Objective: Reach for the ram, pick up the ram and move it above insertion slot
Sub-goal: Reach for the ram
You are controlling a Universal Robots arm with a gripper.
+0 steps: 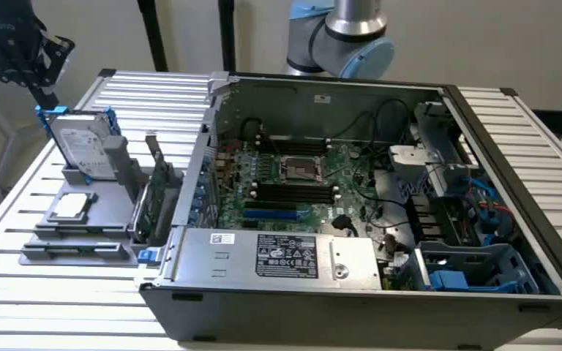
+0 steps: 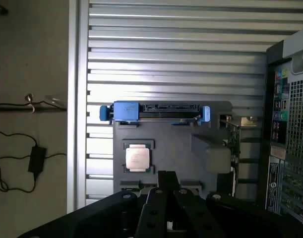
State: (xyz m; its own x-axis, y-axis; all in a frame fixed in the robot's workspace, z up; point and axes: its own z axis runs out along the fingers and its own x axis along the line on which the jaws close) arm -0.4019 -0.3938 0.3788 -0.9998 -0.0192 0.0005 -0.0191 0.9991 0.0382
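Slatted table (image 1: 27, 289), ram (image 1: 76, 248) parallel to slats (image 1: 66, 311)

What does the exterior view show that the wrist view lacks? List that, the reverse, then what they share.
Exterior adds: the open inside of the case, with the motherboard, power supply and blue cage, plus the arm's base.
Wrist adds: a corded adapter on the floor and the case's rear ports.
Shared: the slatted table, gray fixture, hard drive, processor chip and shut jaws.
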